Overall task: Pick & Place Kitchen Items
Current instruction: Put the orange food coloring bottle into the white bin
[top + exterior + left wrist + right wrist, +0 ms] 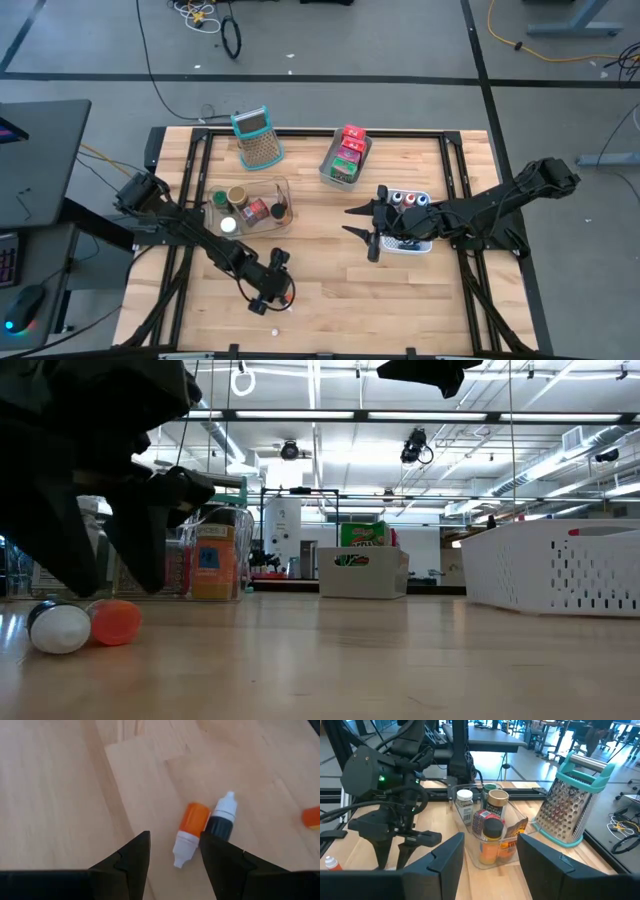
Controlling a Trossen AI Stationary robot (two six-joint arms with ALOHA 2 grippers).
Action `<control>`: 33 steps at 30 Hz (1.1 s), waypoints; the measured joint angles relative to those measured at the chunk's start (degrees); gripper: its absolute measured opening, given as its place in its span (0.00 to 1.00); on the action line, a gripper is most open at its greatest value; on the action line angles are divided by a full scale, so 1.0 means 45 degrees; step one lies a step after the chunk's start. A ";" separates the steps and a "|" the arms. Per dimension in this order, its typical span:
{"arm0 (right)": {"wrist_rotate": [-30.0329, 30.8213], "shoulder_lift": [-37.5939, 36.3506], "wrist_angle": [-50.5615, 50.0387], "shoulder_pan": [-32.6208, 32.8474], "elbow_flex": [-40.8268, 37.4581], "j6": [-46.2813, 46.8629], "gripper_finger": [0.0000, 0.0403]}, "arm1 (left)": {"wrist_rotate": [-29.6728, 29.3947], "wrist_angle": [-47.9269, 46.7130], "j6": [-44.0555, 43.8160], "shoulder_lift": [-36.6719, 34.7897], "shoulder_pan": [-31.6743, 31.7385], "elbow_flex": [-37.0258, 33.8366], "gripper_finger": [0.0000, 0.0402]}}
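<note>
Down at about seven o'clock on the wooden bench (330, 270), the left end effector (172, 857) hovers low with its fingers spread and holding nothing. Two tiny dropper bottles lie on their sides just ahead of it. The orange bottle (189, 832) sits partly within the gap between the fingers, its white cap nearest them. The black bottle with a white cap (221, 817) lies touching it, at roughly one o'clock from the gap and in line with one fingertip.

The likely trouble is crowding. The bottles are pressed side by side, so a closing finger could land on the black one, push both away, or pinch them together. Being round and on their sides, they would probably roll if nudged. The gap also looks off-centre over the orange bottle, so a squeeze may only clip its edge.

The right end effector (487, 857) waits near the bench's centre, at about half past one from the left one, fingers apart and empty, beside a white basket (408, 244). A clear bin of jars (283, 186) sits at eleven o'clock on the bench, and a tray of red and green packets (345, 155) at twelve.
</note>
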 joint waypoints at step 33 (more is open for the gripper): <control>0.0005 0.0005 -0.0101 0.0001 0.0000 -0.0013 0.48 | -0.0227 0.1562 0.2268 0.1353 0.0019 -0.0200 0.45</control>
